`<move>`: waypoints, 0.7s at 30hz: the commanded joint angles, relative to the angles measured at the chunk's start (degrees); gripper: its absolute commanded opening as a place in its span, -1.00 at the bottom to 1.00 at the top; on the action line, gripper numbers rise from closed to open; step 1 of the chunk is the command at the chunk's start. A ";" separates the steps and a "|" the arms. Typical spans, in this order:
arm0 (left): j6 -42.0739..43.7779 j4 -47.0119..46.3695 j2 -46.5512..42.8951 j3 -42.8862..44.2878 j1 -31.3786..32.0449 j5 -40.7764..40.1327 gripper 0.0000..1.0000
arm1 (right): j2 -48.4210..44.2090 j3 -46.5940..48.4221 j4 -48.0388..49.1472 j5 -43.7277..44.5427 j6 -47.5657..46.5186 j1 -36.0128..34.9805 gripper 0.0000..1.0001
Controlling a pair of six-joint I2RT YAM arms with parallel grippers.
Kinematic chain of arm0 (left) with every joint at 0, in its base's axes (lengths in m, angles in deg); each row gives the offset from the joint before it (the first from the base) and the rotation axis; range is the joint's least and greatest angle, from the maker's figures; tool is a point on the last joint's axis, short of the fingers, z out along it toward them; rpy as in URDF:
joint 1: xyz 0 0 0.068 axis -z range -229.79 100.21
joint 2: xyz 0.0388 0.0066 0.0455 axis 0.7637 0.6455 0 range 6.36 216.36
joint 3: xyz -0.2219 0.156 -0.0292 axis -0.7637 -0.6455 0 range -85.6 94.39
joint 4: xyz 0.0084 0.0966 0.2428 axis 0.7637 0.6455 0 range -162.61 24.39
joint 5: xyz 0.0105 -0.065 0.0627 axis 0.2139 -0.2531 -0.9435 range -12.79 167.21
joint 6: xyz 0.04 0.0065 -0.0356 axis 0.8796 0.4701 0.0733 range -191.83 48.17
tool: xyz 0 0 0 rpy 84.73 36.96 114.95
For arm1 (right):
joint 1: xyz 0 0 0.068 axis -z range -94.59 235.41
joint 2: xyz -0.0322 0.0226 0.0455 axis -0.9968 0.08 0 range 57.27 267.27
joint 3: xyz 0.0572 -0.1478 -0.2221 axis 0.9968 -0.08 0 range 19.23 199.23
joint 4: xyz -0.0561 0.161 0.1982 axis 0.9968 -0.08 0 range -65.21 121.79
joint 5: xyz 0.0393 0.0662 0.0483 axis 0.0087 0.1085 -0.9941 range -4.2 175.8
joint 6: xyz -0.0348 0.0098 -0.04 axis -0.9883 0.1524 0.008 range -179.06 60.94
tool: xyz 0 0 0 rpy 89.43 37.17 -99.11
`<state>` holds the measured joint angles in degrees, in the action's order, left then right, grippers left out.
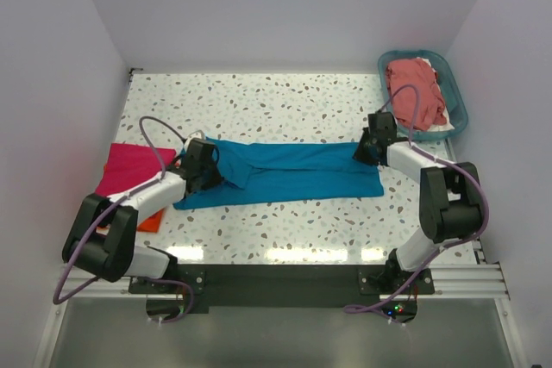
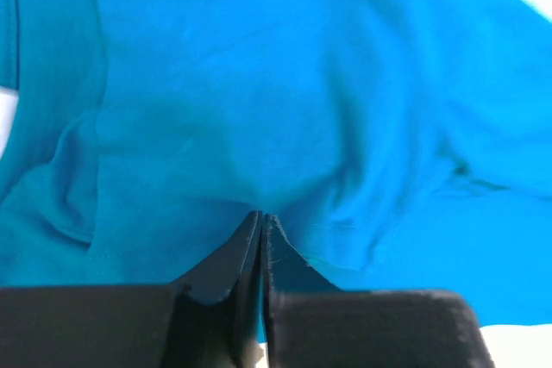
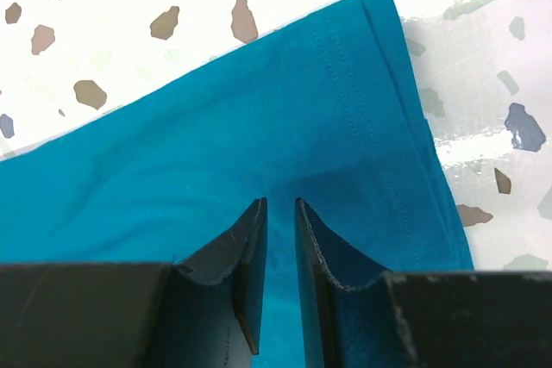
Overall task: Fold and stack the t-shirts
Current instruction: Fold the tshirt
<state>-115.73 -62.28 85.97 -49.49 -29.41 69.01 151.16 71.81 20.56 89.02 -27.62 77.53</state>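
Cloth crossed the middle of the top view: a teal blue cotton t-shirt (image 1: 293, 174) lay stretched flat across the speckled table (image 1: 285, 101), between both arms. In the left wrist view, the left gripper (image 2: 260, 220) was pinched closed on its fabric. In the right wrist view, the right gripper (image 3: 280, 208) was parted by a slit at the hem; it gripped nothing.

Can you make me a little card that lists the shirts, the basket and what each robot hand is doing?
middle: teal t-shirt, laid out in a long strip
left side: pink t-shirt, folded, on top of an orange t-shirt
far right corner: teal basket with a salmon-red t-shirt heaped inside
left gripper: shut, pinching the teal t-shirt
right gripper: fingers slightly apart over the shirt's hemmed end
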 commanded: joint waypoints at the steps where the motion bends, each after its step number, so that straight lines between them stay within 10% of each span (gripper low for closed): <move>1: -0.13 0.22 -4.02 5.45 -0.34 -0.14 -0.74 | -2.83 2.53 -1.43 2.66 -1.30 -0.12 -0.52; 6: -5.75 3.65 -3.77 6.77 -0.52 -5.41 -0.33 | 1.12 4.11 -1.70 2.49 -1.47 -0.47 -0.51; 16: -7.26 0.49 22.85 20.02 -5.08 -4.10 -0.58 | 2.01 -1.76 -0.73 -1.02 3.09 -1.08 -0.50; 21: 1.41 4.17 39.45 42.33 -6.14 -2.71 -0.64 | -7.11 -14.66 5.07 -6.56 9.76 -4.67 -0.50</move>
<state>-121.02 -59.95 116.64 -17.38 -34.77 65.27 148.73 64.31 25.26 86.44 -23.18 76.24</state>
